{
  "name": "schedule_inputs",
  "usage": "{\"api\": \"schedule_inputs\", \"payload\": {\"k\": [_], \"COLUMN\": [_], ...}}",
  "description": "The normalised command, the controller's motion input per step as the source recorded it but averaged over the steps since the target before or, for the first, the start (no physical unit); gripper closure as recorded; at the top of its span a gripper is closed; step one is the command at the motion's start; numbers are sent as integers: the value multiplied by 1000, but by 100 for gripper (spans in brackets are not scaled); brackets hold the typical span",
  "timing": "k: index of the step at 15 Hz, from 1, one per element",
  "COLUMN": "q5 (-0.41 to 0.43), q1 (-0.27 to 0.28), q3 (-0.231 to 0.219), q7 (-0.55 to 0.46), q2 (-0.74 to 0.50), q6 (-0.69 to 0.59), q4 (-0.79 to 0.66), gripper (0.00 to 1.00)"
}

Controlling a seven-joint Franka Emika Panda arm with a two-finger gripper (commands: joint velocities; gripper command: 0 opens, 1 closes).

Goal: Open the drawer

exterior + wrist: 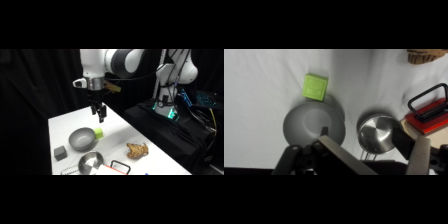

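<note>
The arm reaches down from above, its hand (101, 116) released and empty over the bowl (82, 139) on the desk (120, 131); the wrist view shows the drawer (429, 114) shut, right of the pan (375, 131).

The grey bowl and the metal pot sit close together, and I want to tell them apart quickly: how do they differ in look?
The grey bowl is matte and dull; the metal pot is shiny and reflective. The grey bowl looks wider than the metal pot. The grey bowl has a green block right at its rim, while the metal pot lies nearer the drawer. Both are round, open-topped and upright on the white table.
</note>
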Motion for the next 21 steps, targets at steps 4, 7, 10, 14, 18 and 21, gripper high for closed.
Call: {"api": "schedule_inputs", "payload": {"k": [4, 7, 10, 14, 18, 21], "q5": [14, 29, 28, -9, -45, -72], "q1": [-19, 9, 52, 80, 88, 109], "q3": [23, 38, 50, 42, 39, 38], "q7": [22, 103, 210, 284, 286, 311], "q2": [-16, -43, -41, -5, 46, 109], "q6": [4, 7, 25, 115, 203, 253], "q4": [-4, -18, -19, -38, -54, -12], "gripper": [0, 0, 0, 0, 0, 0]}}
